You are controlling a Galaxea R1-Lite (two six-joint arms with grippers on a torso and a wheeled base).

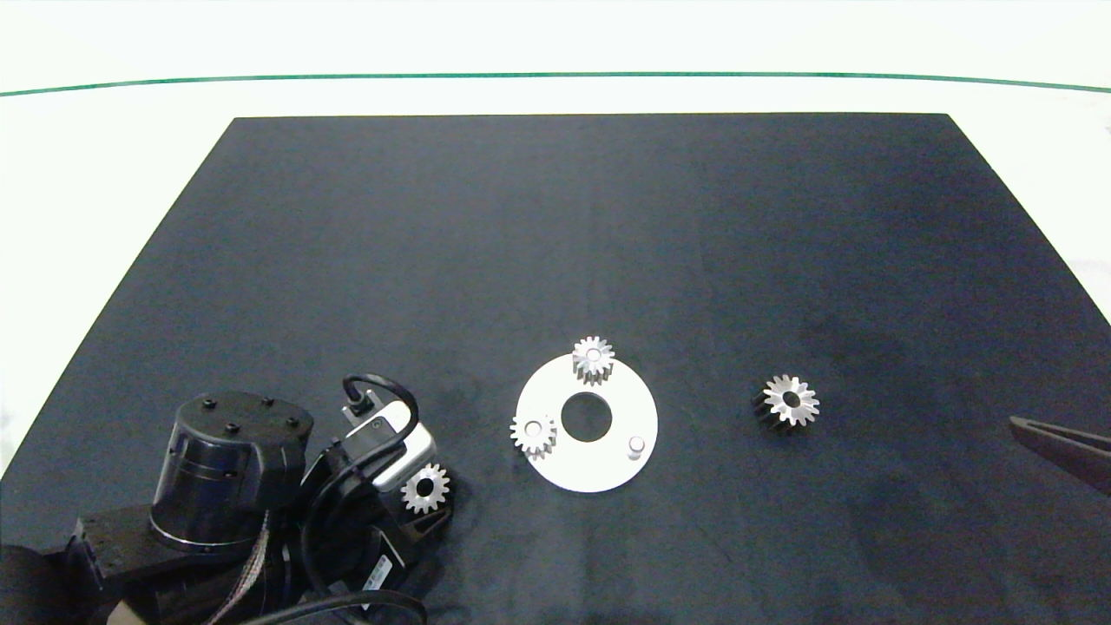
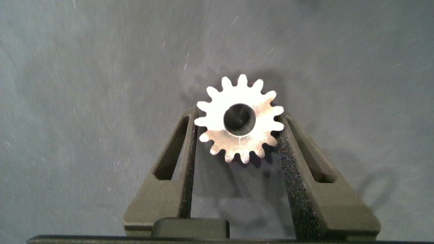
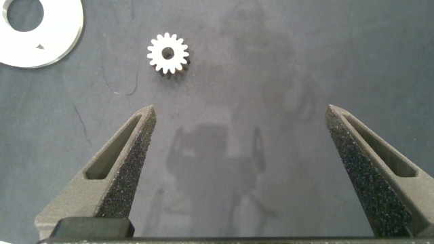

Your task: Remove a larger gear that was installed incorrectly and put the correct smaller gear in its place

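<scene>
The smaller gear (image 2: pixel 239 127), silver with short blunt teeth, sits between my left gripper's (image 2: pixel 239 135) foam pads, which are shut on its two sides. This happens low at the mat's front left (image 1: pixel 425 488). The larger gear (image 1: pixel 785 402), with sharp teeth and dark flanks, lies loose on the mat to the right of the white round plate (image 1: pixel 555 464). Two small gears (image 1: pixel 594 358) (image 1: pixel 533 433) sit on the plate's pegs, and the third peg (image 1: pixel 636 444) is bare. My right gripper (image 3: pixel 241 112) hangs open and empty near the right edge, short of the larger gear (image 3: pixel 168 54).
A black mat (image 1: pixel 555 243) covers the white table. The plate has a round hole (image 1: pixel 586 417) in its middle. The left arm's bulky wrist (image 1: pixel 230 469) fills the front left corner. One finger (image 1: pixel 1063 447) of the right gripper shows at the right edge.
</scene>
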